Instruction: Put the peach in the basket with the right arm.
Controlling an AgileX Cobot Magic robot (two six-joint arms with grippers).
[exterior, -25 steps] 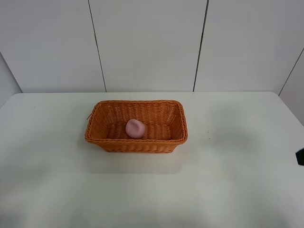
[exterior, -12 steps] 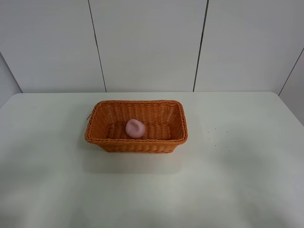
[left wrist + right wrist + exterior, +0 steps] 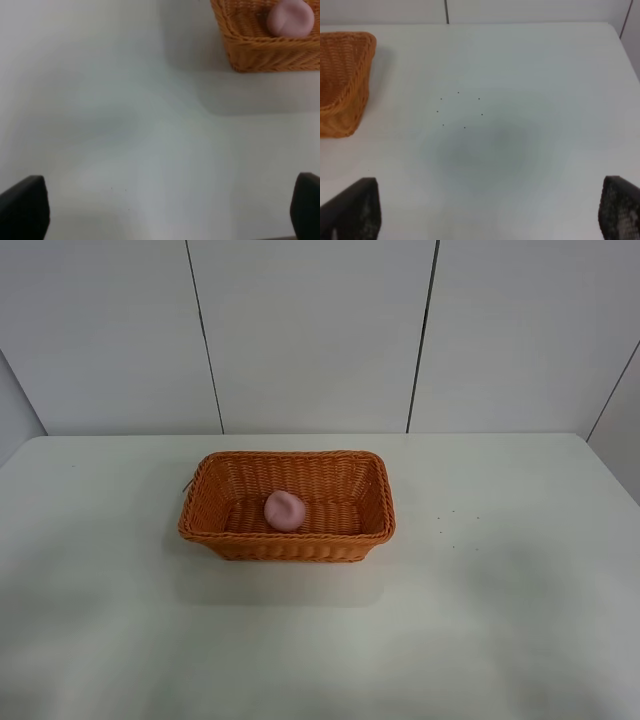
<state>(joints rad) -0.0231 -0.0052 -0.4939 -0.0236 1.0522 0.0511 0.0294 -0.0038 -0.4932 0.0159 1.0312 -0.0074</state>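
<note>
Peach unmoved in basket; right arm gone from view.

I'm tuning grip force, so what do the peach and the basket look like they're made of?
The peach: matte, uniformly pink, with no shine or fuzz showing, so probably a foam or soft plastic replica; real fruit can't be ruled out. The basket: orange-brown woven strands with a braided rim, which look like wicker or rattan, possibly synthetic, with a slightly glossy finish.
</note>
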